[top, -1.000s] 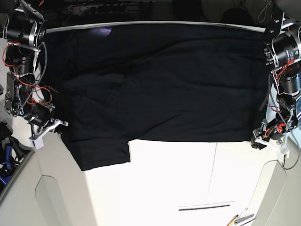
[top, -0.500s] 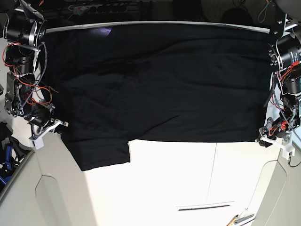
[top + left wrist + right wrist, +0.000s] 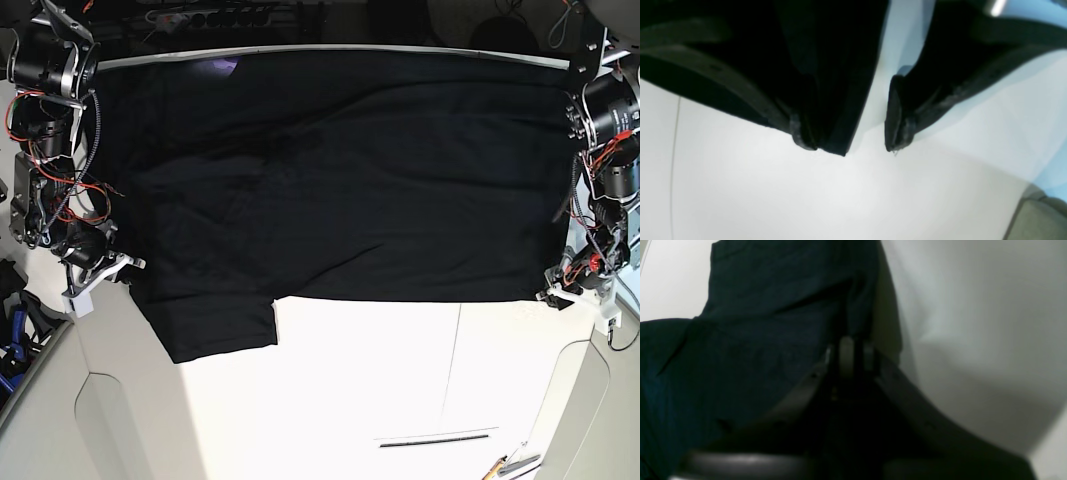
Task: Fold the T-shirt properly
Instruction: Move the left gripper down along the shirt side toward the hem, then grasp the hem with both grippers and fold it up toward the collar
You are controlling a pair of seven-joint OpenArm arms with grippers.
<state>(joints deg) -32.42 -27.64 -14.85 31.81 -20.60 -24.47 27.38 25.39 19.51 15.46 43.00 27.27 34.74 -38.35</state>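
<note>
Black T-shirt (image 3: 826,66) corner between open left jaws; right jaws closed beside its edge

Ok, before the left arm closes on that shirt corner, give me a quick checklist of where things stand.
1. Left gripper open: ok, jaws wide apart.
2. T-shirt corner between its jaws: ok, the black edge sits by one finger, the other stands clear.
3. Right gripper shut: ok.
4. Right gripper holding cloth: cannot tell, it sits at the sleeve edge.
5. Shirt spread flat on the white table: ok, only light wrinkles.
6. Print side showing: not ok, only plain black visible.
</note>
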